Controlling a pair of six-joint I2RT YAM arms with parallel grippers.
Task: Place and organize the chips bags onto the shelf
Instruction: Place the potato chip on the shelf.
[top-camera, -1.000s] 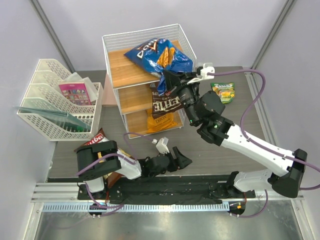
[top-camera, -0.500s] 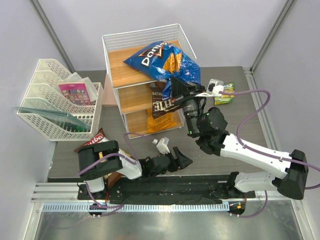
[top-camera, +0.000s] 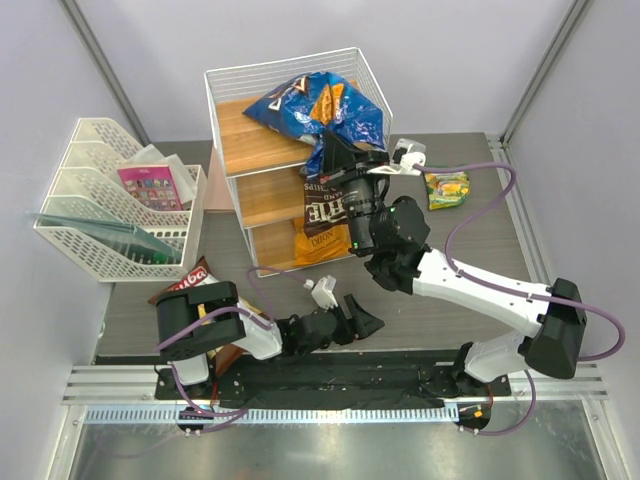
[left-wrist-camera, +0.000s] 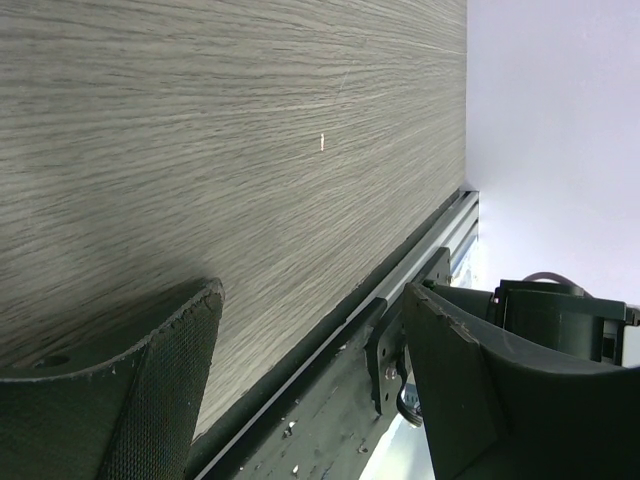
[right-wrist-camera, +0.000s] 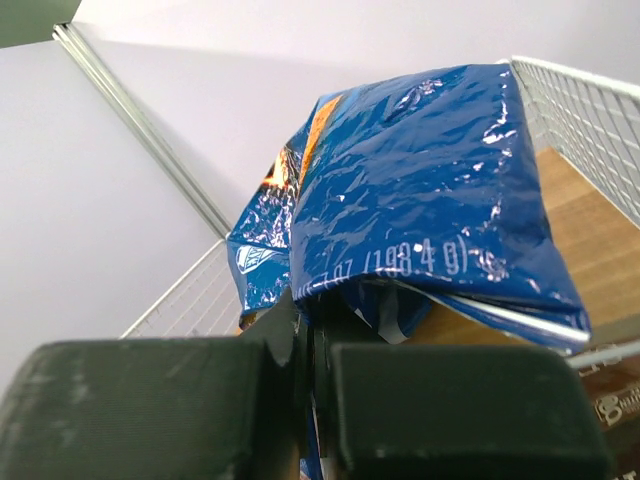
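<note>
The blue Doritos bag lies crumpled on the top board of the white wire shelf. My right gripper is shut on its near edge; the right wrist view has the bag bulging over the shut gripper and the top board. A dark brown bag sits on the middle tier and an orange bag on the bottom one. A small green-yellow bag lies on the table at the right. A brown-white bag lies by the left arm's base. My left gripper is open and empty, low over the table.
A white mesh file tray stands at the left with a pink card packet in it. The shelf's wire rim rises around the top board. The table's front rail runs just beside my left fingers.
My right gripper first drew the blue bag toward the right and near side, then pushed it back over the top tier, crumpling it. The left arm has not moved.
</note>
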